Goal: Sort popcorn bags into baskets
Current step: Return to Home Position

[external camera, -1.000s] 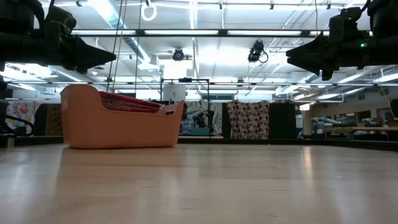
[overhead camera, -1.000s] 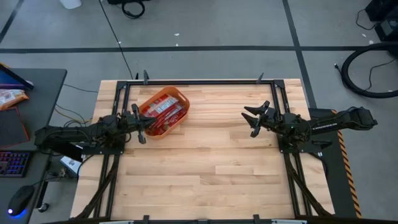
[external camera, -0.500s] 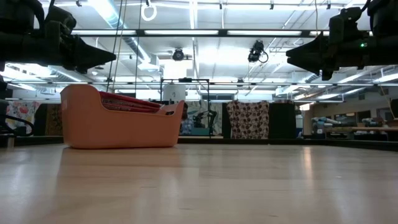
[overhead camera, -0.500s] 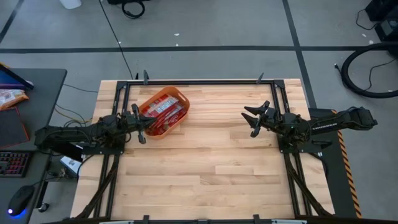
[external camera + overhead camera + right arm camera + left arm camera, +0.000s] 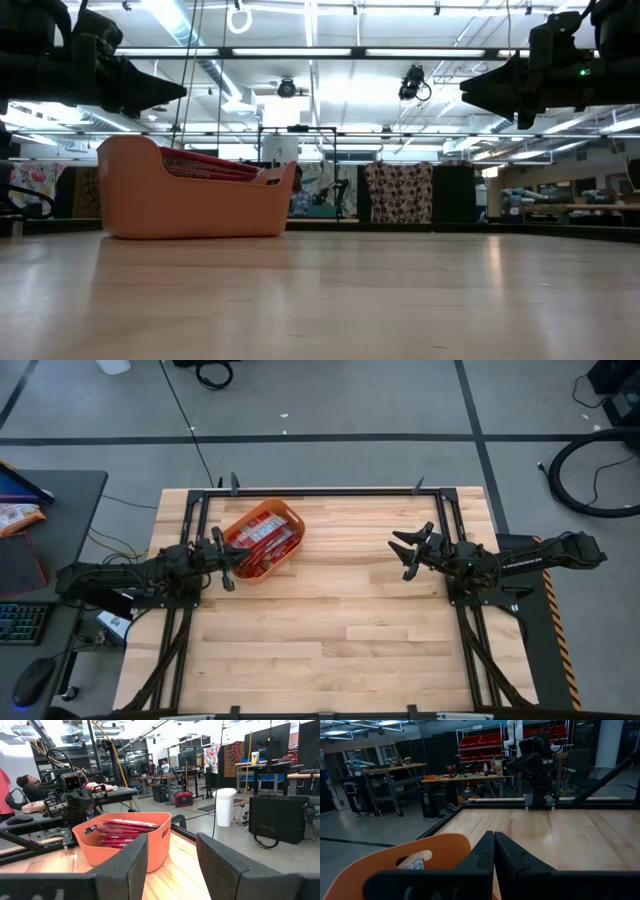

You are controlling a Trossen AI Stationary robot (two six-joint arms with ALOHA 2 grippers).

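High view gives me the wooden table [image 5: 330, 630] first, with no loose packets on it as far as I can see, and the orange basket [image 5: 190, 205] standing on my left arm's side of it. My left gripper [image 5: 494, 837] hangs above the table right at the basket's rim, its fingers pressed together and holding nothing. My right gripper [image 5: 400, 555] hovers well apart on the other side, fingers partly open and empty. Smallest of all, the red popcorn bags [image 5: 125, 827] lie piled inside the basket, the top ones showing above its rim. I judge the sorting done and both arms parked. Were I to lift another bag, I would expect it light, thin and crinkly, with a glossy, slippery film. I would pinch a sealed whitish end or a long edge, gently, rather than squeeze the flat middle.
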